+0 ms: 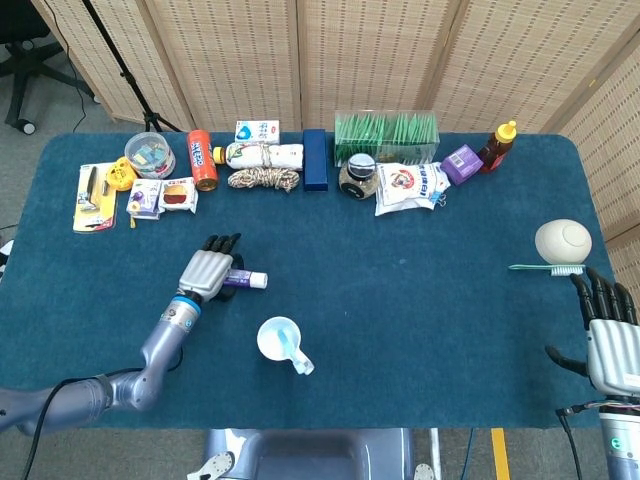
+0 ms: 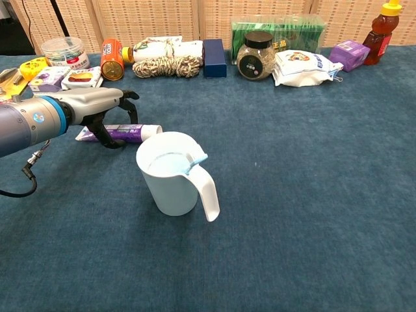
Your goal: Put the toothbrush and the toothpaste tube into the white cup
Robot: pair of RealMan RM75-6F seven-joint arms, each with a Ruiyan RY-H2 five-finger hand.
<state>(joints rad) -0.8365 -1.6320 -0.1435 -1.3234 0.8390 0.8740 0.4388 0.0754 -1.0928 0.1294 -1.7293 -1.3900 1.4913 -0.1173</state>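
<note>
Head view: the left robot hand (image 1: 209,272) lies palm-down over the purple toothpaste tube (image 1: 246,280), fingers spread toward 12 o'clock — whether it grasps the tube, I cannot tell. The white cup (image 1: 279,339) stands at 5 o'clock from it. The toothbrush (image 1: 546,268) lies at the desk's (image 1: 420,300) 3 o'clock edge, just above the released right robot hand (image 1: 610,335).

Chest view: the left robot hand's fingertips (image 2: 112,143) arch over the tube (image 2: 133,132) — the cup (image 2: 170,172) stands near, at 4 o'clock.
</note>
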